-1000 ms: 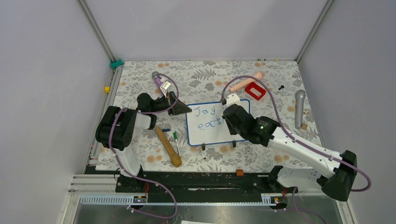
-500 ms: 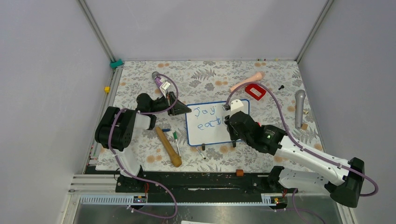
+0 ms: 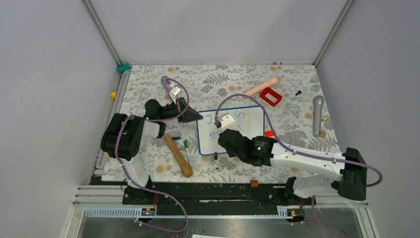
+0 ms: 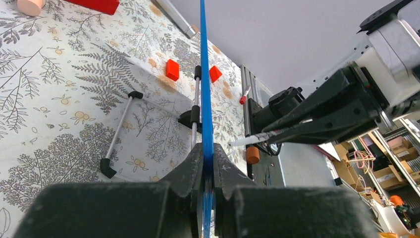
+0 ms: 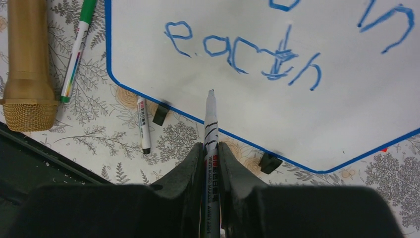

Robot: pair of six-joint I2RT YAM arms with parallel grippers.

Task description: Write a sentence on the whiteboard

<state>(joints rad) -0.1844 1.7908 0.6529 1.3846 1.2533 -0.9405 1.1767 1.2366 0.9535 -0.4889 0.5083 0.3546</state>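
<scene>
Left hand (image 4: 207, 154) clamps the whiteboard (image 5: 322, 119) by its blue edge to steady it, while right hand (image 5: 210, 148), closed on a marker (image 5: 211, 121), poises the tip under the unfinished sentence (image 5: 280, 55).

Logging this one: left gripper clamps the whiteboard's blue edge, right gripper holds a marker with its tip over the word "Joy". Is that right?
Not quite. The right wrist view shows the marker with its tip over blank whiteboard below "earth", not over "Joy". The rest stands: the left gripper clamps the blue edge, and the right gripper holds the marker.
</scene>
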